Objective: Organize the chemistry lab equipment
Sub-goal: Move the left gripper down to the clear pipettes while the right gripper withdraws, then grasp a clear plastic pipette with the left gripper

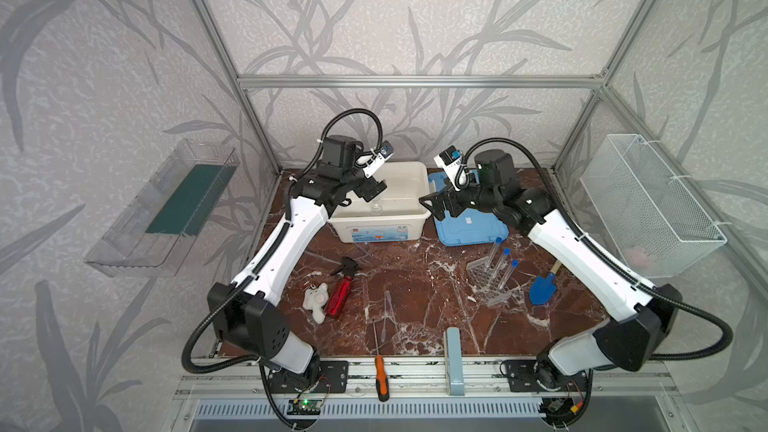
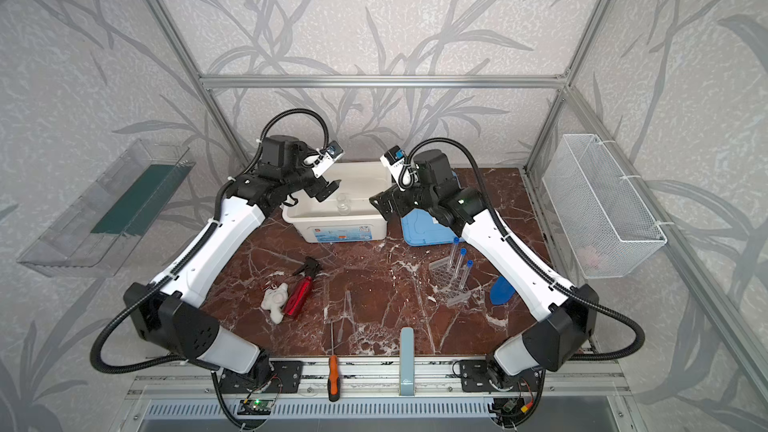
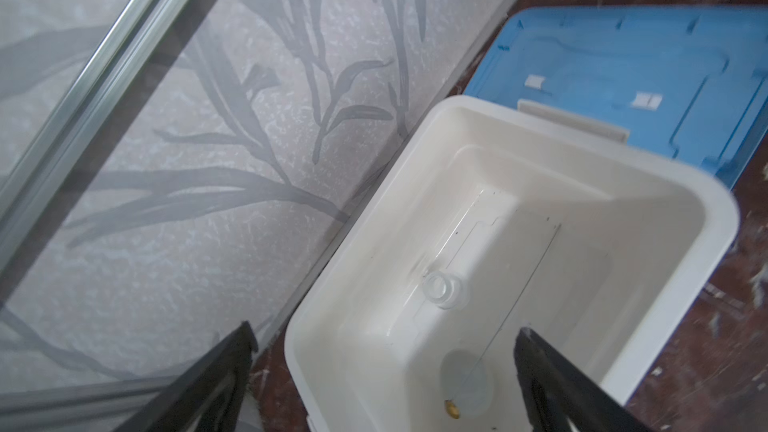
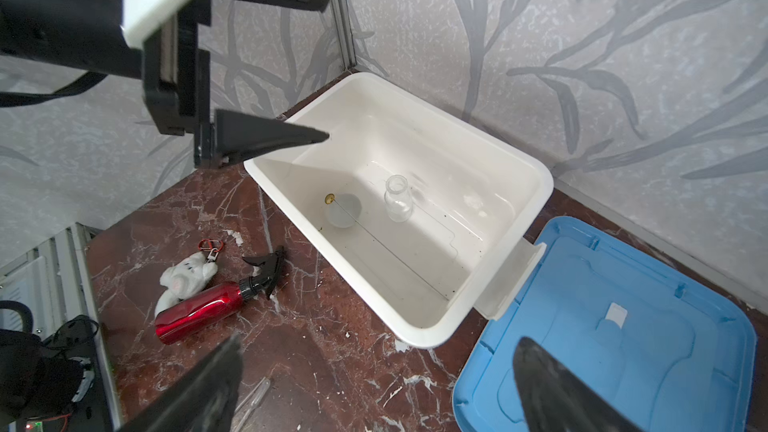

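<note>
The small glass jar (image 4: 398, 199) and white dish (image 4: 343, 210) are seen inside the white bin (image 4: 424, 336), evidently the collecting point. The left gripper (image 1: 372, 189) is held above it, spread and empty, and the right gripper (image 1: 430, 207) is likewise released. The blue-capped tubes (image 1: 503, 268) are kept upright by the rack (image 1: 490, 284) on the tabletop (image 1: 415, 276).

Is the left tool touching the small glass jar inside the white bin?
Apart. The right wrist view shows the left tool open above the rim of the white bin, while the small glass jar stands alone on the bin floor, with clear space between them.
</note>
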Tool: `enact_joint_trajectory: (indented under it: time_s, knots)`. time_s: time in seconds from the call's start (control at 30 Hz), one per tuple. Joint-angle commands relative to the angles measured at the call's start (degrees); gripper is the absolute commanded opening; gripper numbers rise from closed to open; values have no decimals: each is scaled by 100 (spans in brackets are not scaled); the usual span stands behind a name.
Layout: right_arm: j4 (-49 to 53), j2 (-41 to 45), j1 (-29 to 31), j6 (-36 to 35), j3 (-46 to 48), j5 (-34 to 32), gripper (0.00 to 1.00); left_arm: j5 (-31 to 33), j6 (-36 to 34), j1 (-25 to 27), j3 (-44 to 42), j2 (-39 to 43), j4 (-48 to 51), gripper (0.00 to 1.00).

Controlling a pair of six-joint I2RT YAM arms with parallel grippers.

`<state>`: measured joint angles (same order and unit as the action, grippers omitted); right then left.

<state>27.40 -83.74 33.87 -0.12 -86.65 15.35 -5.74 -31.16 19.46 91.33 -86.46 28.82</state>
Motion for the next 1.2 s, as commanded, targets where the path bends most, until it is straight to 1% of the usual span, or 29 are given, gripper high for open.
enact_joint_trajectory:
  time_s: [0.0,0.07,0.2,0.23,0.3,0.33,0.37,0.43,0.47,0.53,0.6,0.73,0.93,1.03,1.13,1.17]
  knots:
    - [85,369,32,415,466,149,99,543,2913,421,-29,483,313,99]
    - [123,594,101,383,772,233,99,596,3566,737,-263,745,596,99]
    - [224,918,404,243,1249,0,99,386,4619,1287,-897,1282,958,99]
    - [236,988,509,222,1386,-63,99,342,4772,1365,-1083,1452,1034,99]
    - [200,1130,713,229,1658,-277,99,616,5615,1417,-1438,1726,1285,99]
    - [162,1207,816,238,1816,-379,99,661,6093,1419,-1647,1842,1383,99]
    - [135,1273,890,285,1971,-433,99,543,6368,1422,-1847,1904,1501,97]
    - [123,1364,978,407,2219,-430,100,161,6574,1523,-2158,1939,1671,94]
    - [164,1378,1009,458,2314,-441,99,131,6655,1612,-2268,1940,1856,94]
    - [176,1417,1081,547,2497,-526,99,330,6846,1804,-2457,1952,2179,89]
    - [120,1471,1151,580,2696,-621,98,422,7076,1985,-2729,1952,2312,80]
    - [-282,1647,1201,856,3109,-724,97,-133,7538,2258,-3366,1833,2102,64]
    - [-906,1809,1348,1331,3454,-743,94,-90,8210,2838,-4041,1661,1823,51]
    - [-1097,1682,1378,1553,3562,-673,94,-94,8405,3011,-4390,1570,1601,46]
    - [-1279,1479,1411,1805,3572,-437,93,-134,8605,3153,-4676,1412,1335,39]
    - [-1344,1426,1444,1868,3568,-420,93,-175,8637,3205,-4767,1343,1254,38]
